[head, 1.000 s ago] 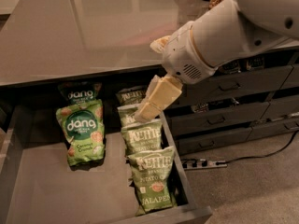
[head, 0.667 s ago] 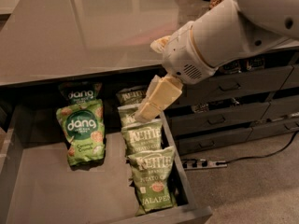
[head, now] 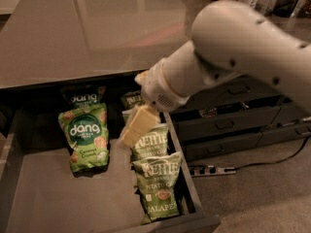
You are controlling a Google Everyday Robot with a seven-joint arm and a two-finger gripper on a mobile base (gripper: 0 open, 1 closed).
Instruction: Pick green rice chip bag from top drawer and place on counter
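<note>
The green rice chip bag (head: 86, 137) lies flat on the floor of the open top drawer (head: 43, 198), towards its back left. A darker second "dang" bag (head: 82, 97) stands behind it under the counter's edge. The counter (head: 82, 33) is the glossy grey-brown slab above the drawer. My gripper (head: 133, 128), cream coloured, hangs from the white arm (head: 233, 57) over the drawer. It is just right of the green rice chip bag and above the olive Kettle bags, and holds nothing.
Several olive-green Kettle chip bags (head: 158, 186) lie in a row along the drawer's right wall. Narrower dark drawers with bar handles (head: 223, 125) stand to the right. A power strip and cable (head: 214, 169) lie on the carpet.
My arm has swung forward and left. The gripper has dropped lower into the drawer and closer to the green rice chip bag. The bags have not moved.
</note>
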